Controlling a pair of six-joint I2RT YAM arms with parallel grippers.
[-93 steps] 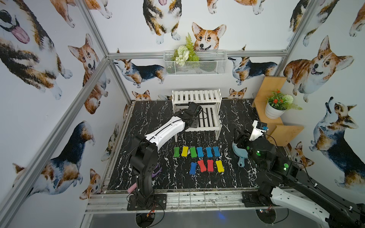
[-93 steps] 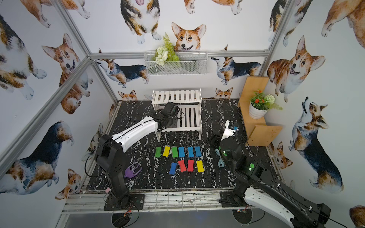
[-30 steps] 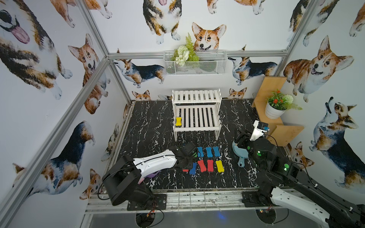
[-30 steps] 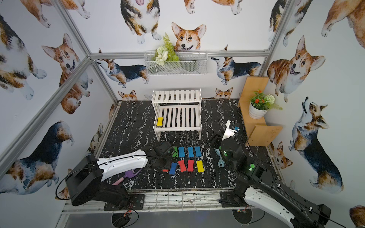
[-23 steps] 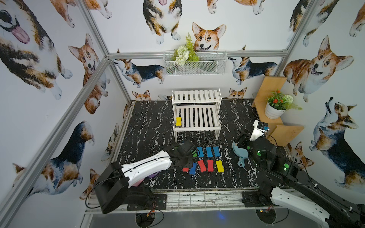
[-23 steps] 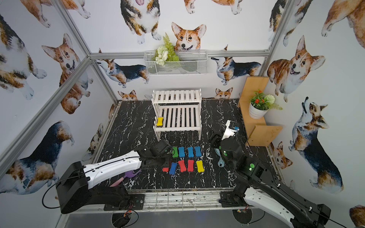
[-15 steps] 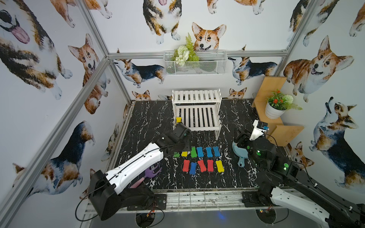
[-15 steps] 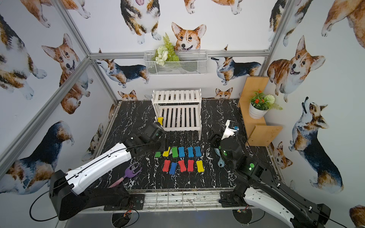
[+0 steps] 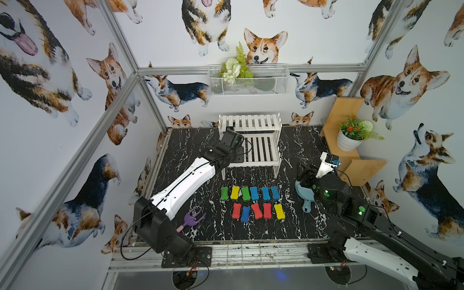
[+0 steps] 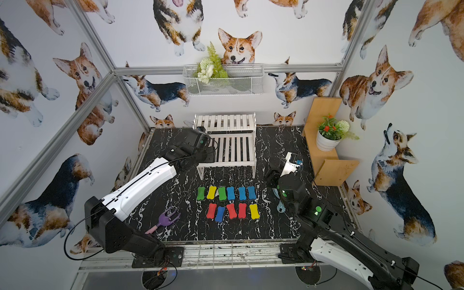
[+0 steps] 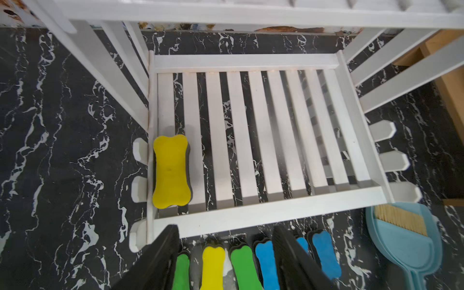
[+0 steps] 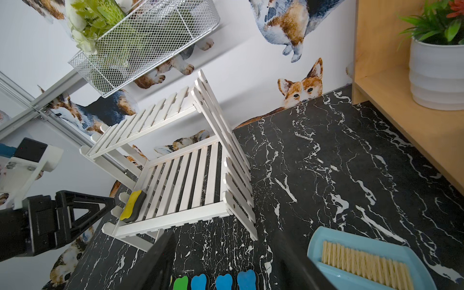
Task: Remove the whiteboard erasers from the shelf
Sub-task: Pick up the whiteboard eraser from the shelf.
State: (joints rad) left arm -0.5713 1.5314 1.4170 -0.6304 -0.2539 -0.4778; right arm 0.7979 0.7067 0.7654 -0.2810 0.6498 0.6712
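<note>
Left gripper (image 11: pixel 224 241): fingers apart, nothing between them, released. It hangs over the front corner of the white slatted shelf (image 11: pixel 263 130), at the lower tier. One yellow eraser (image 11: pixel 171 172) lies flat on that tier, foam side up. It's just below and ahead of the left gripper, offset toward one finger, on the end slat beside the side pickets and near the front rail. Both top views hide it under the wrist. The other erasers sit on the black marble tabletop (image 9: pixel 190 150), back from the left gripper toward the arm bases. Row of six (image 9: pixel 254 193): green, yellow, green, three blue. Row of five (image 9: pixel 256 211), nearer the bases: red, blue, red, red, yellow. Right gripper (image 12: pixel 223 241): also released and empty, well apart from the shelf, just beside the light-blue dustpan (image 12: pixel 419 271) with its brush.
</note>
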